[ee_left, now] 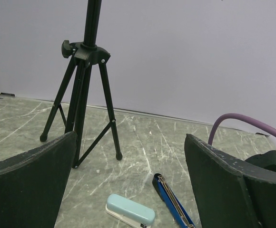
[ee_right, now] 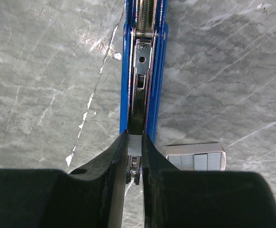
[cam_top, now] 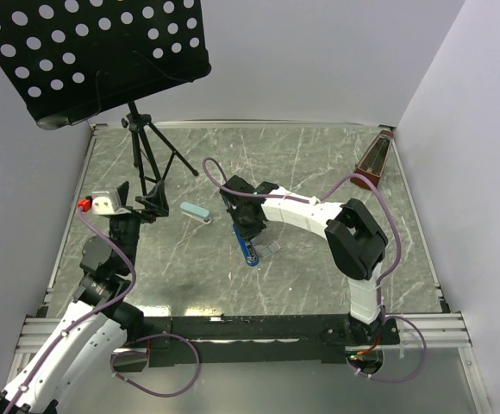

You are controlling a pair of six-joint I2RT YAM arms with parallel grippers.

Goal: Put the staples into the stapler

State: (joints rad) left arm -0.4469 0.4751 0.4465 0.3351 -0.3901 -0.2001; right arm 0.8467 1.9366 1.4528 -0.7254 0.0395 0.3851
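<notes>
While the left gripper point(ee_left: 131, 137) hangs near the left edge of the surface point(cam_top: 319, 164) with its fingers spread as wide as they go and nothing between them, the right gripper point(ee_right: 134, 137) is drawn nearly closed on a thin grey strip of staples point(ee_right: 134, 146), pinched between its two dark fingertips. That strip sits directly over one end of the stapler point(ee_right: 142, 71), which lies opened out flat near the middle of the surface, a little toward the near edge, its blue sides framing a bare metal channel with a spring visible at the end away from the gripper. Whether the strip already touches the channel cannot be told from the wrist view. Just beside the stapler, on its right in the top view, rests a small staple tray point(ee_right: 195, 157) with several silvery strips lying side by side in it. A pale blue stapler point(ee_left: 130, 210) lies closed to the left of the blue one, apart from it, and behind it stands the black tripod point(ee_left: 83, 95) of a perforated music stand point(cam_top: 86, 52) near the far left corner. A brown metronome point(cam_top: 375, 159) stands in the far right corner.
</notes>
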